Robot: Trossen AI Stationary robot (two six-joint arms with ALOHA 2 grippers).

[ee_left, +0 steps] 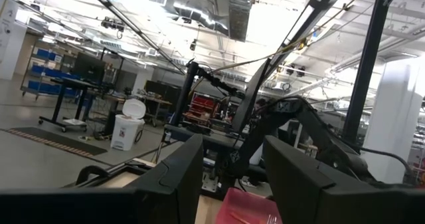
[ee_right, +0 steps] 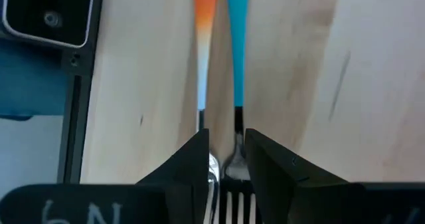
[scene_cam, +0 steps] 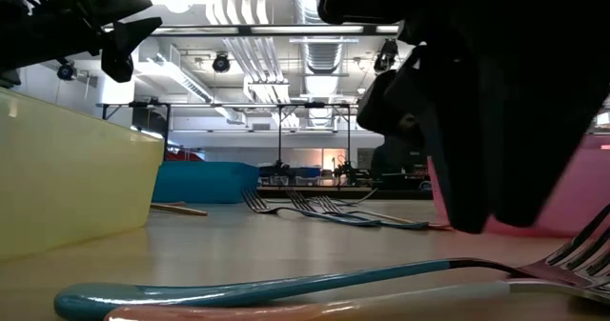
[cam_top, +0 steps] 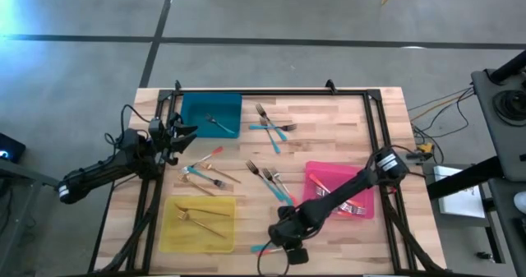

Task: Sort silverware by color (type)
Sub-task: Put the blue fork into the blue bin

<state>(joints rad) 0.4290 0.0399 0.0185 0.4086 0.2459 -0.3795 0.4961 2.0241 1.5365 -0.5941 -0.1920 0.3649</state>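
Two forks lie side by side at the table's near edge, one with a teal handle (ee_right: pixel 236 44) and one with a coral-pink handle (ee_right: pixel 205 1). My right gripper (ee_right: pixel 226 147) slants down over their necks, open by a narrow gap, fingertips just above them (scene_cam: pixel 467 221). In the high view it is at the near middle (cam_top: pixel 278 242). My left gripper (ee_left: pixel 232 177) stands open at the far left beside the teal tray (cam_top: pixel 211 113), pointing into the room with nothing between its fingers. More forks lie loose on the wood (cam_top: pixel 271 127), (cam_top: pixel 207 174), (cam_top: pixel 269 181).
The teal tray holds one fork (cam_top: pixel 220 126). The pink tray (cam_top: pixel 316 172) at the right holds forks, partly under my right arm. The yellow tray (cam_top: pixel 177 236) at the near left holds gold forks (cam_top: pixel 201 214). A black frame (cam_top: pixel 271 92) borders the table.
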